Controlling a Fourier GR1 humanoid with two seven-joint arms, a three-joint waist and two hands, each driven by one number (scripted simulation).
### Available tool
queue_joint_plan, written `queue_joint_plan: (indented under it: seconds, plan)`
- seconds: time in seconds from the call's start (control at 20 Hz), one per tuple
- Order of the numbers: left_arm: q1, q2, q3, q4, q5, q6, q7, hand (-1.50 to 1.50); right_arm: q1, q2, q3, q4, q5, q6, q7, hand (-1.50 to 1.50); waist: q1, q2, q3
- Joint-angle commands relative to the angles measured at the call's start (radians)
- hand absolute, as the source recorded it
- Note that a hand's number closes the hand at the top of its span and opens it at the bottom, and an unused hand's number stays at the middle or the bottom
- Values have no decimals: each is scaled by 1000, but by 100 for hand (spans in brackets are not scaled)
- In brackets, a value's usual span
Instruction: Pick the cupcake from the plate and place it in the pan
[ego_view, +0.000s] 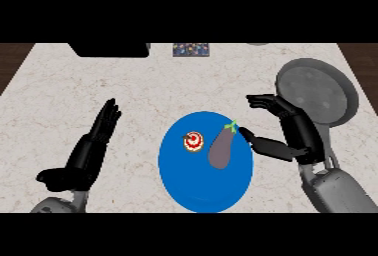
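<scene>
In the head view, a blue plate (207, 192) lay near the middle of the pale stone bench (59, 90), and the cupcake (193, 141) sat on the plate's upper left part, a small round thing with a red and white top. Just beside it on the plate lay an eggplant (221, 148), its long axis running from lower left up toward its green stem at upper right. The grey pan (317, 95) lay on the bench beyond the plate's right side, toward the far right corner. The right robot hand (284, 135) hovered at the plate's right rim, between the plate and the pan, with its fingers spread and slightly curved and its thumb reaching toward the eggplant; it pinched nothing. The cupcake lay to the left of that hand, on the far side of the eggplant, so the eggplant stood between them. The left robot hand (92, 145) rested on the bench well to the left of the plate, its fingers straight and held together, pointing away from the robot, and it carried nothing. The cupcake lay nearer to the right hand than to the left, and the right hand was next to the pan, so it seemed the likelier one to make the lift, reaching over or past the eggplant. The cupcake had not yet been picked up. A dark box and a small patterned packet lay at the bench's far edge.
</scene>
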Motion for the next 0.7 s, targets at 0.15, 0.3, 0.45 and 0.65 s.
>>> queue_joint_plan:
  seconds: [0.15,0.3,0.45,0.65]
  plan:
    - [-17,-86,-16,37,-43,32,8,0,32,-84,55,-61,194,21,-26,-150,-11,0,1]
    - [-10,-75,2,2,-30,4,29,0,-25,-140,45,-85,220,90,72,-150,-6,0,1]
    - [-23,-75,18,40,-33,-19,2,0,-159,-157,52,-108,229,154,261,-150,-3,1,0]
    - [-29,-114,-12,39,-65,7,20,0,-250,-94,166,-54,326,206,378,-150,5,2,0]
